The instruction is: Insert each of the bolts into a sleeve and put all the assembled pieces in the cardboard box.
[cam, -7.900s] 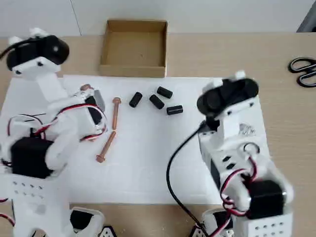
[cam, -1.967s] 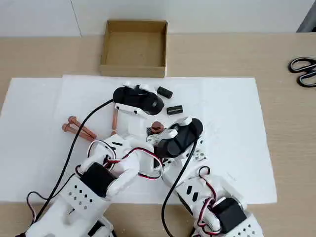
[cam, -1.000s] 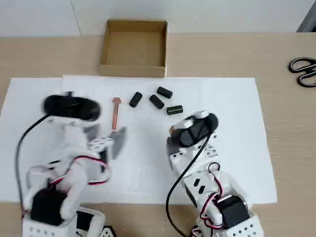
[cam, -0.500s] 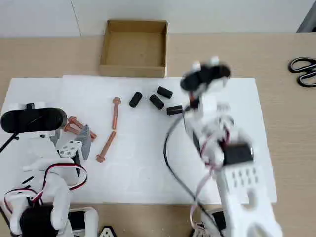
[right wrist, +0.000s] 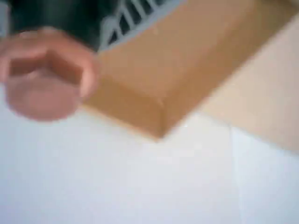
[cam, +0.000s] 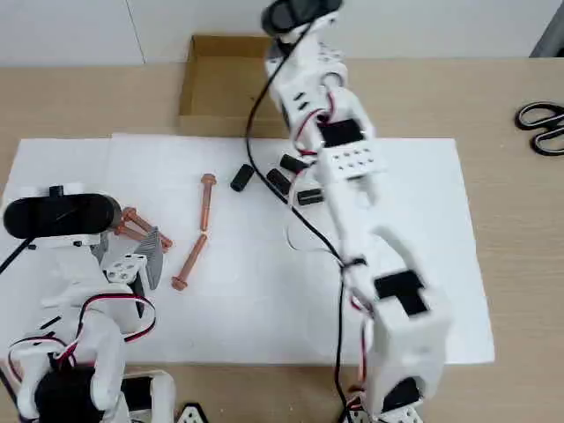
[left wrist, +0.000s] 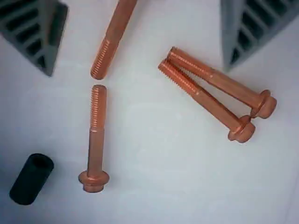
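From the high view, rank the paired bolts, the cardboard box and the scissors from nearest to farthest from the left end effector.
1. Paired bolts: right beside the left end effector, nearly touching it.
2. Cardboard box: at the far side, ahead of that arm.
3. Scissors: far off to the right.

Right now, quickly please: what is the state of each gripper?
Left gripper: open, above the loose bolts, holding nothing.
Right gripper: shut on a bolt, near the cardboard box.
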Action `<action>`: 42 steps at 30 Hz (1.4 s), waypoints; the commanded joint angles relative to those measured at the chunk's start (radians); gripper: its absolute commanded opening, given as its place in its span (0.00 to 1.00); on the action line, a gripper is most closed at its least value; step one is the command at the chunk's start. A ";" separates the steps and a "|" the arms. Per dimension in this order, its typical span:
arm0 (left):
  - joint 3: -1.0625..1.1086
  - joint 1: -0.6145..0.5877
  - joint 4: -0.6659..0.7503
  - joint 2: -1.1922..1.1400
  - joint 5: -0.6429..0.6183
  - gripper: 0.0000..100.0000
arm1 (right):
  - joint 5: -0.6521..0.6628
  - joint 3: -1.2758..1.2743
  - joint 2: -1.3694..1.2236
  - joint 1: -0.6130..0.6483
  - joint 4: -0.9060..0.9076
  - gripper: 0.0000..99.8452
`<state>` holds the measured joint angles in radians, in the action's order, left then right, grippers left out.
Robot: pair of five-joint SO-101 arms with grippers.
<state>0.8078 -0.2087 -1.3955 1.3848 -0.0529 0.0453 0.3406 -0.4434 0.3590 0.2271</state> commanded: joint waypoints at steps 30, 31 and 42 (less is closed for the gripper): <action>0.036 -0.006 0.005 0.006 0.006 0.22 | 0.012 0.931 -0.677 0.024 0.170 0.17; 0.035 -0.006 0.005 0.006 0.006 0.22 | 0.012 0.970 -0.677 0.024 0.202 0.17; 0.033 -0.006 0.000 0.006 0.006 0.22 | 0.014 1.343 -0.639 -0.008 0.671 0.17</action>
<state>0.8493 -0.2087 -1.3955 1.3909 -0.0514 0.0453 1.6187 -1.1462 0.3759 0.7979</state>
